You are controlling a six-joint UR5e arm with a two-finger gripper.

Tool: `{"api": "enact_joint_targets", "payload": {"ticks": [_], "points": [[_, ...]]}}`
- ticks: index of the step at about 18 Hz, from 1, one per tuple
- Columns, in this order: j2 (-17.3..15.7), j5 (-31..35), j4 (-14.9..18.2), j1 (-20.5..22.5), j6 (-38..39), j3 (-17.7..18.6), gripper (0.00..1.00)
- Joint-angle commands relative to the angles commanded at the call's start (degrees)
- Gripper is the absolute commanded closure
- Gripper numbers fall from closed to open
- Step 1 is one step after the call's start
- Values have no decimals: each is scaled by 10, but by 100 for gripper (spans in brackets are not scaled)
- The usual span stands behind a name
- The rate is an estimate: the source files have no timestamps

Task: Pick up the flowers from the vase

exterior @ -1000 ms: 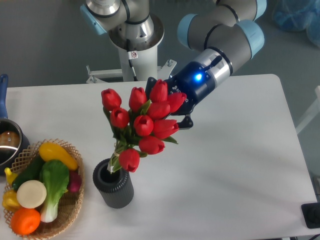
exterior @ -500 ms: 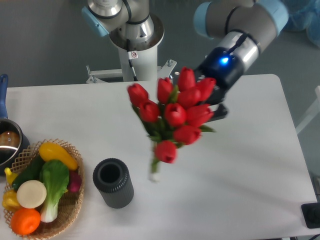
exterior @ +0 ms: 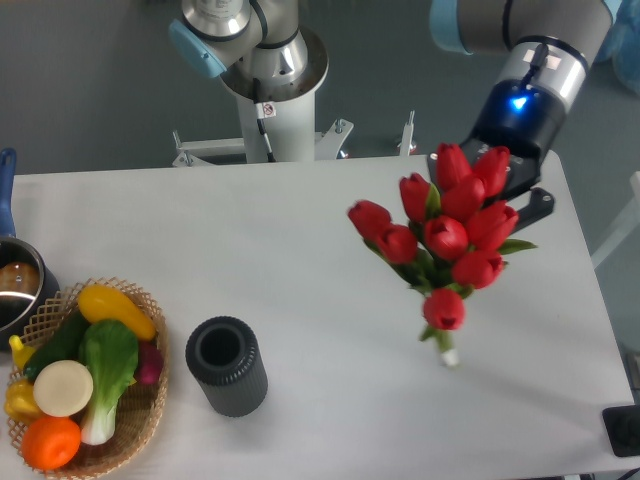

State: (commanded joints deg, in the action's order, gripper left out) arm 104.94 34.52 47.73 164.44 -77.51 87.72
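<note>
Closest to the camera, at the left, sits a woven basket (exterior: 140, 425) full of toy food: an orange ball (exterior: 50, 442), a round cream piece (exterior: 62, 387), a green leafy piece (exterior: 108, 360) and a yellow one (exterior: 115, 308). Just to its right stands the vase (exterior: 227, 366). It is dark grey with ribs on its side, it stands upright, and its round mouth is open and dark inside. No stems are in it.

The white tabletop (exterior: 300, 250) lies under all of these. At its far left edge a metal pot (exterior: 14, 285) with a blue handle peeks into the picture.

Over on the right, well apart from the vase, are the flowers (exterior: 445, 235). They are red tulip buds with green leaves, bound in one bunch. The bunch is up in the air and tilted, with the pale stem end (exterior: 447, 352) pointing down toward the tabletop and the buds up near the arm.

Behind the buds is the hand (exterior: 505, 190) of the robot. The flowers hide most of it, but the bunch hangs from it, so it is closed on the flowers. A blue light glows on the wrist just above. The grey and light-blue arm goes up out of the picture.

Farthest back, the robot base (exterior: 265, 70) stands behind the tabletop.
</note>
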Motion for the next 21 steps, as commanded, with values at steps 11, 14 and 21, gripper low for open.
{"api": "enact_joint_targets", "payload": {"ticks": [11, 14, 21], "points": [[-4, 240, 18, 33, 14, -5, 97], [1, 359, 55, -10, 19, -28, 97], [44, 532, 125, -73, 16, -63, 97]]}}
